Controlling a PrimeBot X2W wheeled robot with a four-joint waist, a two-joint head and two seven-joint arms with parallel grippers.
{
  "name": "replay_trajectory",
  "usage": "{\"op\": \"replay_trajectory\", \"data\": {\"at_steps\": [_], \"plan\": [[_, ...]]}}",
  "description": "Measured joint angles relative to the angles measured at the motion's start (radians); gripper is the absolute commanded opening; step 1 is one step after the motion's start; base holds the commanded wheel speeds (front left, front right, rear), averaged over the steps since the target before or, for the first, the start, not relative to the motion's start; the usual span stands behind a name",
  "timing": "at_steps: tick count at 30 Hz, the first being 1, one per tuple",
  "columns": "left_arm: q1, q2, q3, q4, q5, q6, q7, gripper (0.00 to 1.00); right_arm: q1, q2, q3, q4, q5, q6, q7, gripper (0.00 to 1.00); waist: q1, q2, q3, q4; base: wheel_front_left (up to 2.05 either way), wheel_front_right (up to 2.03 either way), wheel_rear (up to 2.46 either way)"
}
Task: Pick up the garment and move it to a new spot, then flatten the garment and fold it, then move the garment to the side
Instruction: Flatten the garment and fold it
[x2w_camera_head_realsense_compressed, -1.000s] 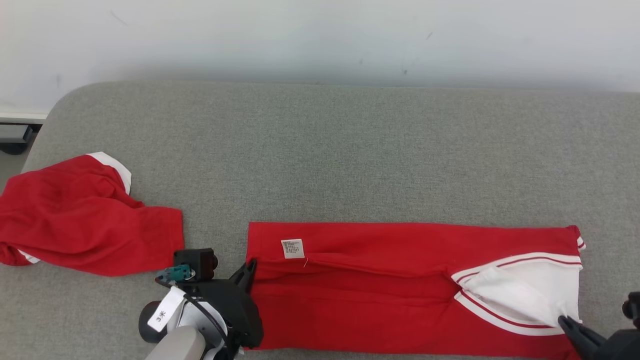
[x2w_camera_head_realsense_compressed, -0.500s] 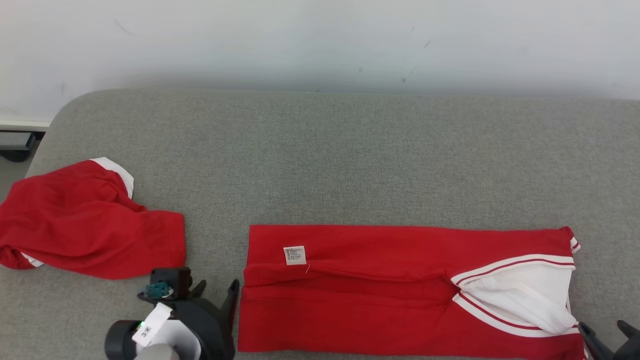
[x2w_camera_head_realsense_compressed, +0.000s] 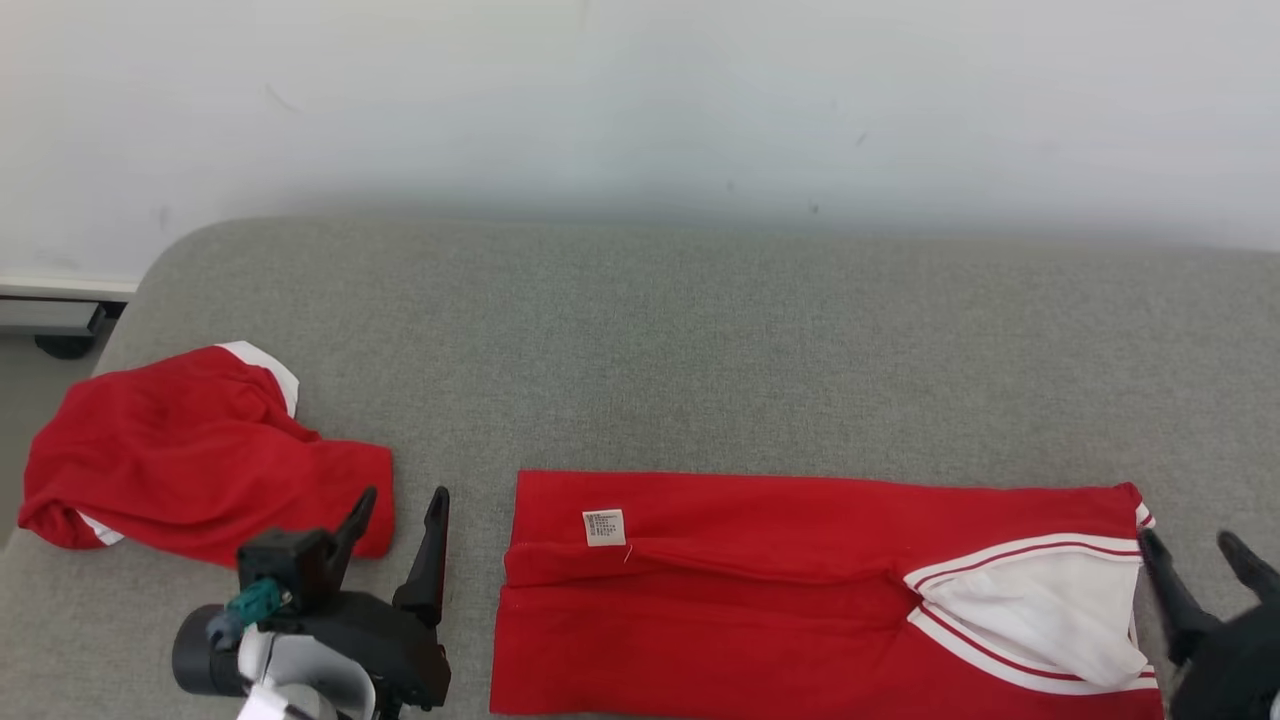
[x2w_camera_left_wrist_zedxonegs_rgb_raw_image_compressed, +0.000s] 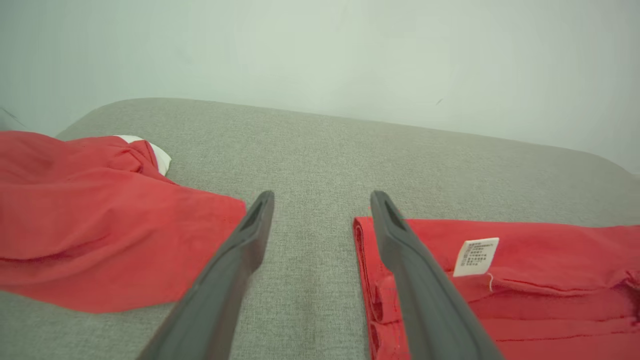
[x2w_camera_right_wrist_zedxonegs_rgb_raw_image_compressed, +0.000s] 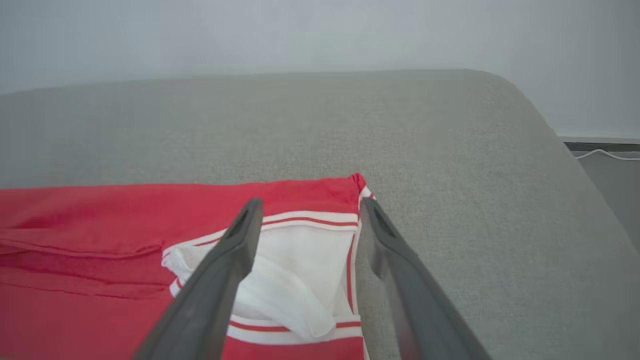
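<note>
Garment (x2w_camera_head_realsense_compressed: 790, 600), folded into a long red band, is flanked by two empty pincers. The left gripper (x2w_camera_head_realsense_compressed: 403, 495) is held spread just off its left hem, and the right gripper (x2w_camera_head_realsense_compressed: 1188, 540) is held spread beside its right end. It is laid flat along the near edge of the grey cushion (x2w_camera_head_realsense_compressed: 700, 350), with its long axis left to right, the white collar (x2w_camera_head_realsense_compressed: 1030, 600) at the right and the label (x2w_camera_head_realsense_compressed: 604, 527) at the left. It is judged light, soft and limp, best pinched at both short ends. A second red cloth (x2w_camera_head_realsense_compressed: 200, 470) is seen apart, further left.
</note>
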Motion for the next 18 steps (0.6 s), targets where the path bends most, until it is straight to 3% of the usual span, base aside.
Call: {"op": "replay_trajectory", "data": {"at_steps": [5, 10, 18], "plan": [[0.06, 0.004, 0.005, -0.077, 0.007, 0.0, -0.079, 1.0, -0.045, 0.126, 0.035, -0.008, 0.008, -0.009, -0.11, 1.0, 0.0, 0.0, -0.037, 0.0, 0.0, 0.0, 0.0], [0.114, 0.02, 0.037, -0.126, -0.002, 0.001, -0.082, 1.0, -0.049, 0.215, 0.057, 0.016, 0.007, -0.017, -0.21, 1.0, 0.0, 0.0, -0.071, -0.009, 0.0, 0.0, 0.0], [0.171, 0.021, 0.116, -0.167, -0.065, 0.009, -0.086, 1.0, -0.093, 0.286, 0.084, 0.095, 0.006, -0.018, -0.334, 1.0, 0.0001, 0.0, -0.112, -0.041, 0.0, 0.0, 0.0]]}}
